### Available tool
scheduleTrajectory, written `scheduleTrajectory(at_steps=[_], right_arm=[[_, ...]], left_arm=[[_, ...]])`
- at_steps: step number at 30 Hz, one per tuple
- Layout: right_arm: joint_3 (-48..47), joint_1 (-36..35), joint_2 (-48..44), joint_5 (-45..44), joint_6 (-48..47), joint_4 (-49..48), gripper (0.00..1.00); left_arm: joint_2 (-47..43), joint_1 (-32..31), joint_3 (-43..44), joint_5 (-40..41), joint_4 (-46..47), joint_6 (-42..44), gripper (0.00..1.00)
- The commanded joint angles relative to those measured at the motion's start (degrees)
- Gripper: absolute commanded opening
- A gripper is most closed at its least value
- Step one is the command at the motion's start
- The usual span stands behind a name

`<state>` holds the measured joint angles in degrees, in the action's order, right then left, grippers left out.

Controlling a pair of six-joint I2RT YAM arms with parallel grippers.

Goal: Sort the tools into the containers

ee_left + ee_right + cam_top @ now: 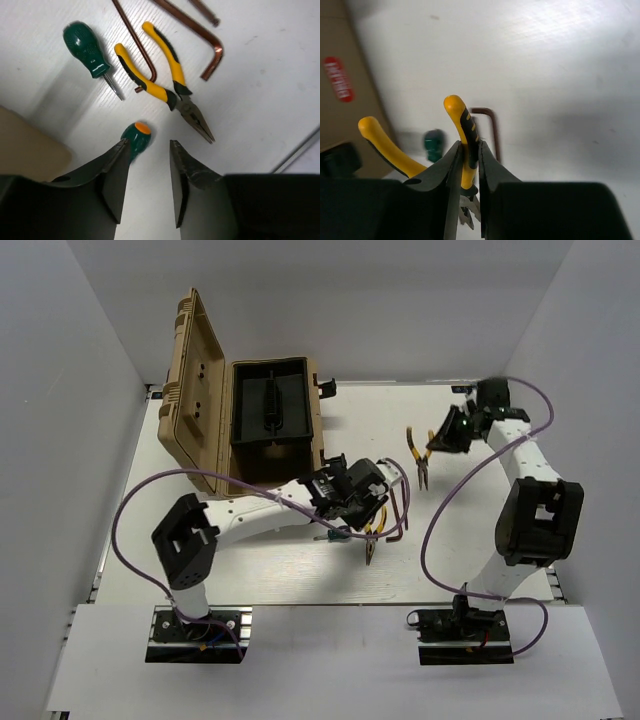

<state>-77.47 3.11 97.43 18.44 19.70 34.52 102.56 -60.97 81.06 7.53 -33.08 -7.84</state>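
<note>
Nearest: left gripper [147, 150], jaws partway open, nothing held. Just beside left finger: stubby green screwdriver with orange cap [136, 136], on white table [260, 100]. Past it: second green screwdriver [86, 49], yellow-handled metal pliers [165, 85], dark-red bent hex keys [212, 64]. Farther right: right gripper [469, 155] squeezed tight on one handle of other yellow-handled pliers [462, 120]. At back: open tan plastic toolbox [195, 390].

L arm [250, 518] & R arm [520, 452]: white links, black joint housings. A purple cable [150, 480] loops behind the fingers [116, 175], which are matte black wedges narrowing to tips. Black base plates [195, 635] at near end.
</note>
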Motion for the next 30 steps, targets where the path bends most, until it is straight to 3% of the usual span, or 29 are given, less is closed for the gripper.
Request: scheduleTrajectory(at_steps=[1, 4, 8, 12, 14, 26, 30], right_arm=[[-10.0, -5.0, -1.5, 9.6, -0.5, -0.3, 0.00], [-16.1, -9.0, 1.3, 11.2, -0.4, -0.2, 0.00], [-26.1, -13.7, 6.1, 13.6, 0.2, -0.5, 0.00], [-33.0, -21.0, 10.1, 16.3, -0.2, -1.3, 0.00], [-33.5, -25.3, 11.0, 17.1, -1.0, -3.0, 0.00], [-34.7, -36.6, 15.0, 23.8, 1.0, -9.7, 0.00], [-33.4, -38.8, 15.3, 19.6, -0.5, -9.0, 0.00]], left_arm=[[-11.9, -1.1, 3.1, -0.8, 0.0, 0.4, 0.47], [-21.6, -1.8, 3.7, -0.8, 1.4, 1.8, 0.32], [-32.0, -2.3, 3.7, 1.4, 3.2, 1.8, 0.30], [-37.3, -2.3, 4.2, 2.8, 3.2, 2.4, 0.54], [-38.5, -2.3, 3.6, 3.9, 3.2, 2.4, 0.59], [-41.2, -2.3, -0.1, 5.0, 1.9, 1.3, 0.62], [-41.2, -2.3, -1.3, 4.4, 2.9, 0.8, 0.62]])
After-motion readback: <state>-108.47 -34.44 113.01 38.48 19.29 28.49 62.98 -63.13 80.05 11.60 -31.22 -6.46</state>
